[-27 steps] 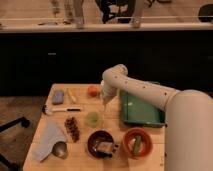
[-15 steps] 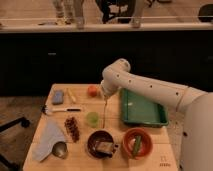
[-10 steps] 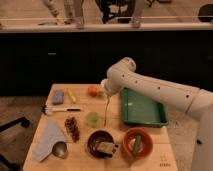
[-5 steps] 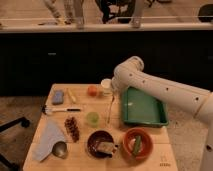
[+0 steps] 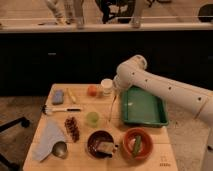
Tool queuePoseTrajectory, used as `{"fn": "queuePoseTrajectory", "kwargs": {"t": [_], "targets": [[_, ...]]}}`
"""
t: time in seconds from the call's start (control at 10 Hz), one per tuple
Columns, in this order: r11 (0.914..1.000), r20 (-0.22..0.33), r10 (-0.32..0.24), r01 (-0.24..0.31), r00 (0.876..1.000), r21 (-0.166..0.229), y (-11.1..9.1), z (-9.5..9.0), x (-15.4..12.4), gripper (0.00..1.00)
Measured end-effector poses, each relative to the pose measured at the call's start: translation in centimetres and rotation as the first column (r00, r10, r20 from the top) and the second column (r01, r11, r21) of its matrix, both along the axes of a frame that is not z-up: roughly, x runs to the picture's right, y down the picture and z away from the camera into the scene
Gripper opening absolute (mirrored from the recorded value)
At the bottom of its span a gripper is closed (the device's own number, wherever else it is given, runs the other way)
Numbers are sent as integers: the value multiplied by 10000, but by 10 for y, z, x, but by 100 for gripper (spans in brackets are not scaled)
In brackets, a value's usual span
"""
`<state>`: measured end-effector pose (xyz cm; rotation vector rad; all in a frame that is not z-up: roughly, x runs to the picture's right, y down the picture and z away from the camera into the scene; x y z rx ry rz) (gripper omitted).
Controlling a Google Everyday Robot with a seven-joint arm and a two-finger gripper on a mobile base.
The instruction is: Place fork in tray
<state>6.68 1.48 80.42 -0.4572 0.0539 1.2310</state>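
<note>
My gripper (image 5: 116,90) hangs at the end of the white arm, just left of the tray's far left corner. It is shut on the top end of the fork (image 5: 112,108), a thin pale utensil that dangles nearly upright, tip down, above the table. The fork's tip is a little left of the tray's left rim. The green tray (image 5: 161,118) lies on the right side of the table, and nothing is visible inside it.
A white jar (image 5: 106,86) and an orange fruit (image 5: 92,90) stand just left of the gripper. A green cup (image 5: 92,118) sits left of the fork's tip. An orange bowl (image 5: 137,143), a dark bowl (image 5: 100,144), grapes (image 5: 72,128), a black-and-white tool (image 5: 61,109) and a cloth (image 5: 48,140) fill the front and left.
The arm has swung to the right with the fork, from just right of the green cup to beside the tray's left rim, and has risen slightly.
</note>
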Motion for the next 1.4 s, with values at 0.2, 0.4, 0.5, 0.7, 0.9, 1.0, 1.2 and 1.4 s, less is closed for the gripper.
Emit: {"fn": "queuePoseTrajectory", "kwargs": {"t": [0.2,0.4,0.5,0.7,0.9,1.0,1.2,1.4], "targets": [[10000,-5,2,-2,10000,0,0,0,0,0],[10000,2,3,-3,10000,-9,0,0,0,0],[10000,-2,0,0,10000,-9,1,1,0,0],[10000,-20,5,-5,10000,14,0,1,0,0],[9992,-217,219,-212,9995,343,-17,-1,9,0],[9984,-329,320,-304,9989,479,-28,-4,16,0],[9946,-655,633,-575,9958,867,-55,-14,43,0],[9956,-913,536,-462,9944,810,-67,-14,59,0]]}}
